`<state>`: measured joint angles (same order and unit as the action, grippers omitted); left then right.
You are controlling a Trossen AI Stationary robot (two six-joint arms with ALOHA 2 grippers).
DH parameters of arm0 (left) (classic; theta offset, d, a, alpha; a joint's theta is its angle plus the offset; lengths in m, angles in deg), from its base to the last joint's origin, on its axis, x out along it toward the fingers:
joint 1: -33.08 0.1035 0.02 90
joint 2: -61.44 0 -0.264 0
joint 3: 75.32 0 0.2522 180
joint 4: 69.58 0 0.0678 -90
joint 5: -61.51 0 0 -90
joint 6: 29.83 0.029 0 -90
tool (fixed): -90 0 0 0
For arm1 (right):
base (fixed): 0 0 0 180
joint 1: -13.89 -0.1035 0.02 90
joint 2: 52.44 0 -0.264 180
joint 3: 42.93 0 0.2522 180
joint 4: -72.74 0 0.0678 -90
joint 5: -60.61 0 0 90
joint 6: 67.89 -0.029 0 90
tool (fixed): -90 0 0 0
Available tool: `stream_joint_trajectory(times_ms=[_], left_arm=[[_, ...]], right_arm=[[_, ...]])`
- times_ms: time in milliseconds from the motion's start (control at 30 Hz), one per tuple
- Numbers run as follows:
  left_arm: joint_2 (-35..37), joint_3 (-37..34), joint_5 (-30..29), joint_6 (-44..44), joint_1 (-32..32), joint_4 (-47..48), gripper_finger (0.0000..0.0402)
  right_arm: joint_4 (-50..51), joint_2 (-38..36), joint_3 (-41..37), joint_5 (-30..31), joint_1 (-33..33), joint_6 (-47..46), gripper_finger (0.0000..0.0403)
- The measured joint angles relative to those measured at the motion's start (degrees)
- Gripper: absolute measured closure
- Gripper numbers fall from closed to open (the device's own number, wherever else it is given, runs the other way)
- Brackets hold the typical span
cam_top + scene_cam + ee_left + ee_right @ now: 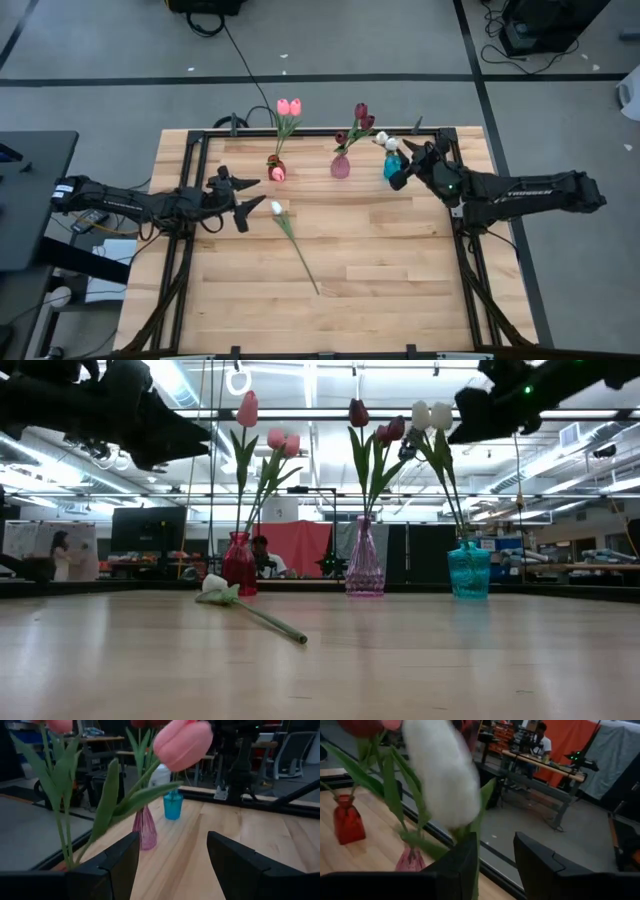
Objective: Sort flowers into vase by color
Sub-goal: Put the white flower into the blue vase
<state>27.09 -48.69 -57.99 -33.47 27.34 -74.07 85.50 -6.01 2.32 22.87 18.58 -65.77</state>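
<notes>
Three small vases stand in a row at the table's far edge. The red vase [275, 171] holds pink tulips [262, 435], the pink vase [341, 166] dark red tulips [372, 425], and the teal vase [392, 167] white tulips [431, 414]. One white tulip [277, 208] lies flat on the table, its stem [303, 258] pointing toward the near edge. My left gripper [248, 205] hangs open just left of the red vase, above the lying tulip's head. My right gripper [398, 172] is open, up at the white tulip heads over the teal vase. My right gripper [496, 845] stands open, with a white tulip's stem just below its head [476, 827] running along the inner edge of one finger [462, 860]. I cannot tell whether it touches. The tulip stands upright in the teal vase [468, 570].
A black frame rail [320, 131] runs behind the vases along the far edge. Bare wood [380, 290] fills the middle and near half of the table. In the left wrist view, pink tulip leaves [107, 800] stand close beside my left finger. People sit in the room beyond [262, 555].
</notes>
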Motion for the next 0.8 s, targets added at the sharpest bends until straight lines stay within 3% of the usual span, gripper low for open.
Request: stream_joint_trajectory(times_ms=[300,800], left_arm=[[-0.02,0.0,4.68,-1.03,-0.02,0.18,0.0163],[4.08,-0.02,5.72,1.81,-0.05,0.79,0.0163]], right_arm=[[4.3,-0.36,4.52,-2.87,-0.16,-1.49,0.0249],[24.63,-2.59,16.53,-7.63,0.62,-9.31,0.0152]])
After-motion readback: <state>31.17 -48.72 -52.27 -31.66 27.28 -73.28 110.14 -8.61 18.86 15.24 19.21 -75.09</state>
